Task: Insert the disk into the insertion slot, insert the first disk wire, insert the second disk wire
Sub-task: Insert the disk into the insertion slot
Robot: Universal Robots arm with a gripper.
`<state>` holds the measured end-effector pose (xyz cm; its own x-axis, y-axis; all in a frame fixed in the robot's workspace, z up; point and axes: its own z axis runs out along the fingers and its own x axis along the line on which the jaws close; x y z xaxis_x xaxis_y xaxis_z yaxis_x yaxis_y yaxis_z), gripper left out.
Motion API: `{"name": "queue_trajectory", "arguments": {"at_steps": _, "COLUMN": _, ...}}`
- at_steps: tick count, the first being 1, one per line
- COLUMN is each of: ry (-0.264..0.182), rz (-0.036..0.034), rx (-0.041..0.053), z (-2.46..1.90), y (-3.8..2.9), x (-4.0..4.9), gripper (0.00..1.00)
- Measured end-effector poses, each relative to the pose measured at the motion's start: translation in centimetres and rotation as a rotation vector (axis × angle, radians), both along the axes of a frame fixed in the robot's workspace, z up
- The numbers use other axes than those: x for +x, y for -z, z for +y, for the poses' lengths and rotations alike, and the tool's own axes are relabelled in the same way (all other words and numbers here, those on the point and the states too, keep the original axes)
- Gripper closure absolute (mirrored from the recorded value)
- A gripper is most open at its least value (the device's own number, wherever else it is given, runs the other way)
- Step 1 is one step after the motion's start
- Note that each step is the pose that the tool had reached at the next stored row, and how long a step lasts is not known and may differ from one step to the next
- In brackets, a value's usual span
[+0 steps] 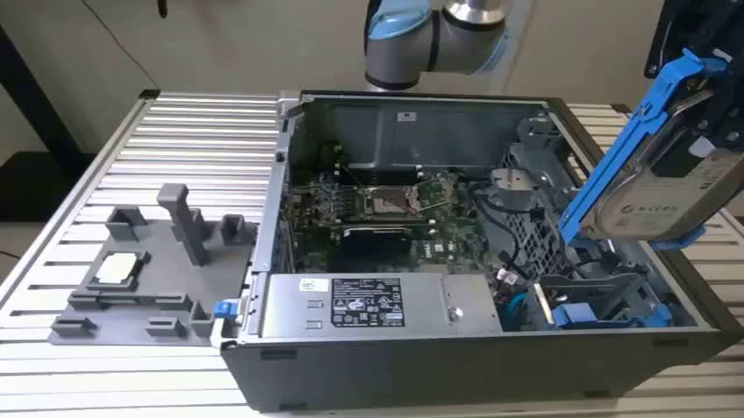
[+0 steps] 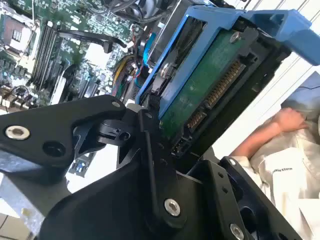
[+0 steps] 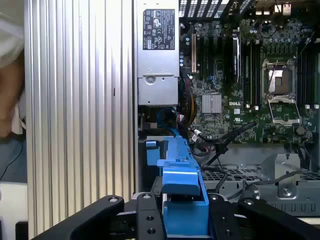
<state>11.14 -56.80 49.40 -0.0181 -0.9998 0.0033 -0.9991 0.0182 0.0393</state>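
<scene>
Gripper [image 3: 184, 214]: closed on the disk, black fingers pressing the blue carrier frame from both sides; seemingly gripped by the edges to spare the circuit board.
Disk [image 1: 651, 170]: held in the air over the open computer case [image 1: 407, 117] at the exterior view's right, steeply tilted, silver face and white label turned toward that camera; touching nothing in the case.
Grip end: connector row close to the fingers in the second wrist view, probably so the far end is free to lead into a bay.
Insertion slot [image 1: 605, 287]: in the grey drive cage at the case's near corner, below the disk and well apart from it; not yet entered.
Second blue carrier [image 1: 576, 313]: seated low in the same cage.
Wires [image 1: 508, 279]: loose cables beside the cage; which ones serve the disk, impossible to tell.
Power-supply box [image 1: 361, 305]: along the case's front edge, beside the cage.
Motherboard [image 1: 384, 209]: flat on the case floor, untouched.
Person's hand [image 2: 290, 120]: outside the case, clear of the gripper.
</scene>
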Motion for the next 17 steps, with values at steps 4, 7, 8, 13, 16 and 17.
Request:
{"name": "queue_trajectory", "arguments": {"at_steps": 4, "ry": 0.0, "rz": 0.0, "rx": -0.0001, "z": 0.0, "y": 0.01, "x": 0.0, "gripper": 0.67}}
{"name": "queue_trajectory", "arguments": {"at_steps": 7, "ry": 0.0, "rz": 0.0, "rx": 0.0003, "z": 0.0, "y": 0.13, "x": 0.0, "gripper": 0.67}}
{"name": "queue_trajectory", "arguments": {"at_steps": 8, "ry": 0.0, "rz": -0.0001, "rx": 0.0002, "z": 0.0, "y": 0.18, "x": 0.0, "gripper": 0.67}}
{"name": "queue_trajectory", "arguments": {"at_steps": 13, "ry": -0.004, "rz": -0.0004, "rx": 0.0002, "z": 0.0, "y": 0.47, "x": 0.0, "gripper": 0.67}}
{"name": "queue_trajectory", "arguments": {"at_steps": 16, "ry": -0.006, "rz": -0.0004, "rx": 0.0002, "z": 0.0, "y": 0.73, "x": 0.0, "gripper": 0.67}}
{"name": "queue_trajectory", "arguments": {"at_steps": 17, "ry": -0.007, "rz": -0.0005, "rx": 0.0002, "z": 0.0, "y": 0.82, "x": 0.0, "gripper": 0.67}}
